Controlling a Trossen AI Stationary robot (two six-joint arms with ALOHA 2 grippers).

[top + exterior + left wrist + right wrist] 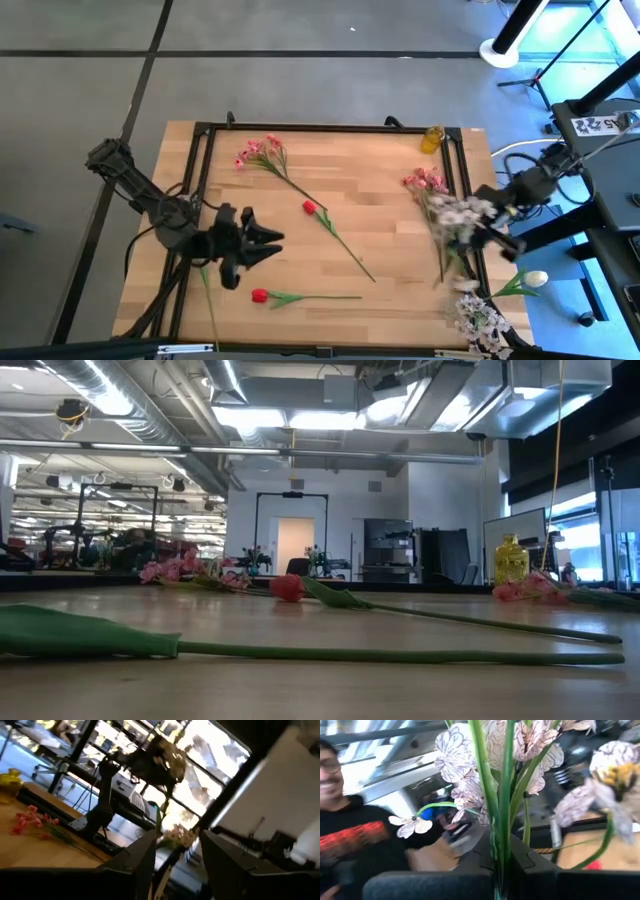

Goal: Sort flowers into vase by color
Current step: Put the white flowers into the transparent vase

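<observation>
My right gripper (480, 228) is over the table's right edge, shut on a spray of white blossoms (456, 214). My left gripper (272, 244) hovers open at the table's left side and points right. Its fingers (145, 855) have nothing between them. On the wooden table lie two red tulips (310, 207) (260, 295), a pink spray (262, 152) at far left and another pink spray (425, 180) at right. A yellow vase (432, 138) stands at the far right corner. A white tulip (535, 280) and a white spray (480, 318) lie at the near right edge. My right gripper pinches the white spray's green stems (500, 845) between its two fingers, which lie across the stems. The blossoms (470, 755) stand out past the fingers on one side. The stem end (440, 275) trails toward the table's near edge. The spray looks lifted clear of the table.
A black frame rail (330, 128) runs around the table top. The middle of the table between the tulips is bare wood. A person in a black top (350, 835) shows beyond the table in the right wrist view. Stands and cables crowd the floor to the right.
</observation>
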